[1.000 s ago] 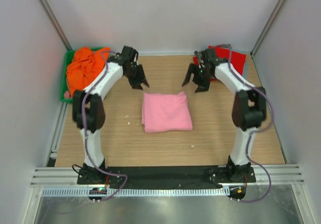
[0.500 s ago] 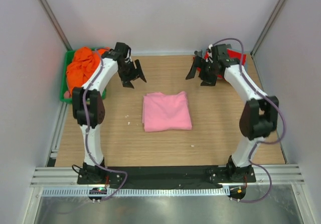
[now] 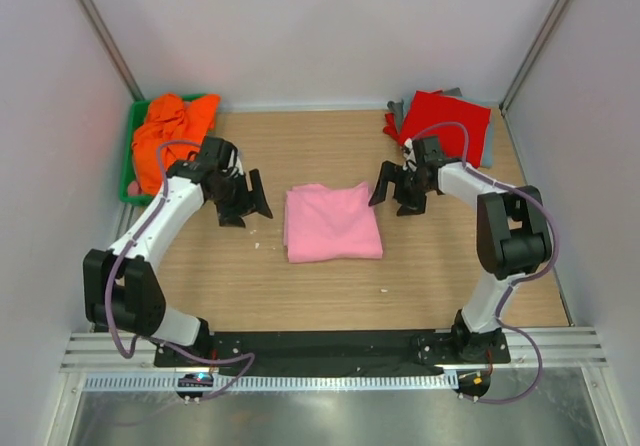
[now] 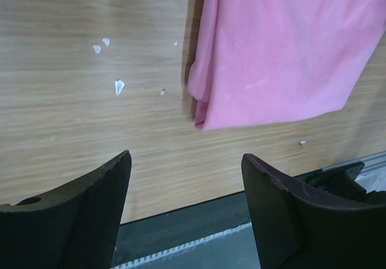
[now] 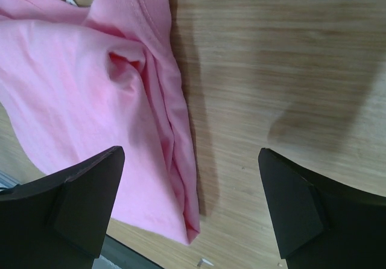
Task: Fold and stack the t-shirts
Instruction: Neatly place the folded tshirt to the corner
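Pink cloth, folded into a fairly neat square with a slightly rumpled right edge: the pink t-shirt (image 3: 333, 223) lies at the frame's centre. We hold the left gripper (image 3: 246, 206) and, lower, the right gripper (image 3: 397, 196) on either side of it, jaws spread and empty, probably ready to carry it to the red t-shirt (image 3: 450, 126) at upper right. The orange t-shirt (image 3: 165, 141) lies crumpled at upper left.

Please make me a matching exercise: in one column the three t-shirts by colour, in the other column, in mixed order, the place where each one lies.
1. pink t-shirt
2. orange t-shirt
3. red t-shirt

A. bunched up in the green bin, far left
B. far right corner of the table
C. folded, in the middle of the table

Pairs: 1-C, 2-A, 3-B
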Controlling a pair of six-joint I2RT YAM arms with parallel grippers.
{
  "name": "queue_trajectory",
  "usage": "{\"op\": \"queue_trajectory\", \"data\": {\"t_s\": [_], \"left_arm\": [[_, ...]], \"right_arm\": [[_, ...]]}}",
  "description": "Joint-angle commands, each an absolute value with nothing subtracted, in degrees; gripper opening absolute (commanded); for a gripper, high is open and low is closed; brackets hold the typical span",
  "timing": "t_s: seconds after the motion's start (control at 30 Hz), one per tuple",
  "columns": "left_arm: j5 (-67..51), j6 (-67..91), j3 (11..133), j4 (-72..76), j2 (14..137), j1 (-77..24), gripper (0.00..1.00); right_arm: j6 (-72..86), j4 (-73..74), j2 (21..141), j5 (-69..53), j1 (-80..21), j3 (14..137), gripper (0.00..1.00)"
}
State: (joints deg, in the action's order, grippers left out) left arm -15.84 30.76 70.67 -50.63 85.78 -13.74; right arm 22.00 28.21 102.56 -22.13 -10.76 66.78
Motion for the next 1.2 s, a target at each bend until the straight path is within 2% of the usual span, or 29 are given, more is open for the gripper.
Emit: {"op": "queue_trajectory", "data": {"t_s": [0.0, 0.1, 0.27, 0.33, 0.4, 0.43, 0.47, 0.53, 0.57, 0.7, 0.73, 0.8, 0.93, 1.17], "left_arm": [[-15.4, 28.7, 68.0, -50.1, 78.7, -13.5, 0.75], [-13.5, 28.2, 65.6, -51.3, 75.5, -13.5, 0.75], [-11.3, 26.8, 60.8, -52.7, 70.6, -13.5, 0.75], [-9.1, 26.5, 58.9, -52.6, 67.9, -13.5, 0.75], [-7.7, 26.5, 58.0, -53.0, 66.6, -13.5, 0.75], [-7.0, 26.5, 57.5, -53.3, 65.5, -13.5, 0.75], [-6.2, 26.5, 57.2, -53.4, 64.8, -13.5, 0.74], [-5.5, 26.9, 57.0, -53.6, 63.1, -13.5, 0.74], [-5.3, 27.0, 56.9, -53.4, 62.5, -13.5, 0.74], [-4.0, 27.6, 55.8, -51.4, 60.0, -13.5, 0.74], [-3.7, 27.7, 55.8, -51.5, 59.3, -13.5, 0.74], [-3.6, 27.9, 56.0, -51.9, 58.4, -13.5, 0.74], [-5.6, 28.2, 55.9, -52.5, 54.8, -13.5, 0.75], [-5.4, 31.1, 53.4, -51.3, 45.3, -13.5, 0.75]], "right_arm": [[20.7, 20.5, 103.8, -23.6, -10.6, 67.6, 1.00], [21.8, 17.8, 107.2, -25.7, -10.6, 67.3, 0.99], [24.1, 13.7, 112.1, -28.6, -10.5, 67.1, 0.85], [24.6, 12.1, 114.2, -29.2, -10.7, 67.2, 0.84], [25.3, 11.2, 115.2, -29.8, -11.0, 67.4, 0.76], [25.6, 10.6, 115.8, -30.0, -11.1, 67.3, 0.72], [25.8, 10.2, 116.1, -30.4, -11.3, 67.2, 0.57], [26.9, 8.3, 116.9, -30.8, -11.3, 66.4, 0.45], [27.2, 7.6, 117.3, -31.1, -11.4, 66.1, 0.36], [29.5, 2.2, 118.9, -35.6, -11.4, 64.5, 0.20], [31.0, 1.0, 118.8, -36.6, -11.3, 64.2, 0.10], [32.6, -2.4, 117.8, -38.4, -11.3, 63.7, 0.01], [33.5, -0.4, 113.3, -39.2, -10.4, 66.4, 0.02], [31.9, 12.0, 105.8, -37.2, -8.1, 74.6, 0.02]]}}
